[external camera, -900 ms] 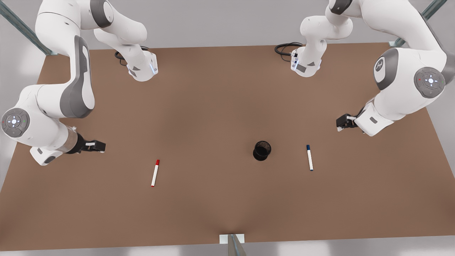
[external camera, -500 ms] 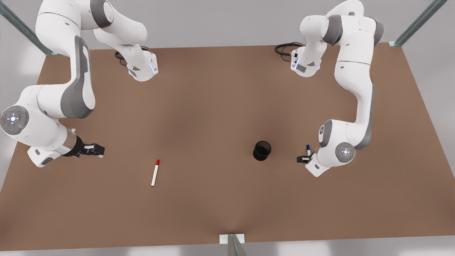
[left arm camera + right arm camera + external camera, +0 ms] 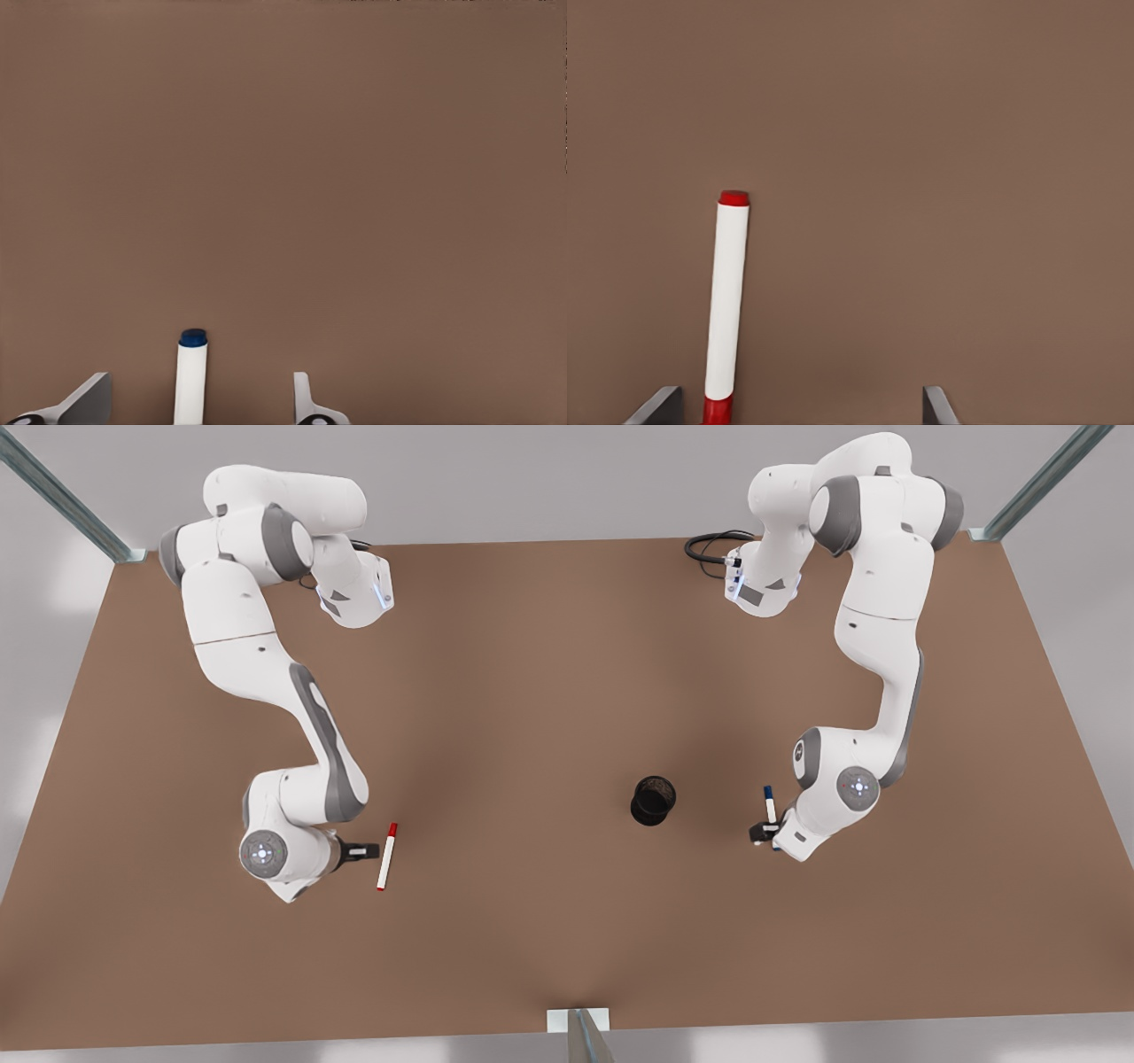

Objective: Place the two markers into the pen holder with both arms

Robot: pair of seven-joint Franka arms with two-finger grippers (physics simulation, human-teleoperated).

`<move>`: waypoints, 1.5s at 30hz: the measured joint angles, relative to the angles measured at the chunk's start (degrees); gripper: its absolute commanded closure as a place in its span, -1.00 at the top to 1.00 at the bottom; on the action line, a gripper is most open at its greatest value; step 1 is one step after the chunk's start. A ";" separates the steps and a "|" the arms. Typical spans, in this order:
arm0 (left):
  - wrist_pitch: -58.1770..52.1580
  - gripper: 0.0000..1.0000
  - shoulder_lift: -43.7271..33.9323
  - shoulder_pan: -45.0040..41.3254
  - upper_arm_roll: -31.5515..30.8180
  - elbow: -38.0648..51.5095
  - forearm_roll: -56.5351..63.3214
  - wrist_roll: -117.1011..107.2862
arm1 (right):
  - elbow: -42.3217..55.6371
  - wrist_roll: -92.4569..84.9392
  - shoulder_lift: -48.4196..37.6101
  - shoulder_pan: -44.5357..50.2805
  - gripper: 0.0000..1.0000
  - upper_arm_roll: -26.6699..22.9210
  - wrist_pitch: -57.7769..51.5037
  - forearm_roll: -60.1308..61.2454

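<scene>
The red-capped marker (image 3: 387, 856) lies flat on the brown table (image 3: 532, 691), left of centre in the front view. My right gripper (image 3: 363, 852) is low beside it and open; the right wrist view has the red marker (image 3: 726, 301) close to one finger (image 3: 660, 403). The blue-capped marker (image 3: 770, 804) lies on the front view's right. My left gripper (image 3: 764, 833) is down over its near end, open, and the blue marker (image 3: 190, 376) lies between the spread fingers (image 3: 89, 398). The black pen holder (image 3: 654, 800) stands upright between the two markers.
Both arm bases (image 3: 354, 593) (image 3: 762, 584) are mounted at the table's back edge, with black cables (image 3: 709, 545) by them. A metal post (image 3: 580, 1027) stands at the middle of the front edge. Slanted frame struts (image 3: 1036, 487) cross the back corners.
My right arm swung in from the front view's left edge and dropped its gripper beside the red marker. My left gripper came down over the blue marker and shifted slightly along it.
</scene>
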 measured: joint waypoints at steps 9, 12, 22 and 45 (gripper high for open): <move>2.45 0.44 1.48 0.13 0.00 -0.07 1.09 1.42 | 0.45 6.48 3.79 3.41 0.48 0.58 5.98 -0.09; 2.73 0.27 1.50 0.18 0.00 -0.01 1.35 1.78 | 0.45 8.24 4.56 3.39 0.48 0.58 7.16 0.01; 3.07 0.11 1.93 0.23 0.16 0.00 1.55 2.61 | 0.45 12.53 5.21 3.26 -0.05 0.57 9.67 0.09; 3.12 -0.57 2.61 0.27 0.28 -0.01 1.88 2.71 | 10.18 15.37 -8.40 10.33 -0.54 13.13 11.87 -0.79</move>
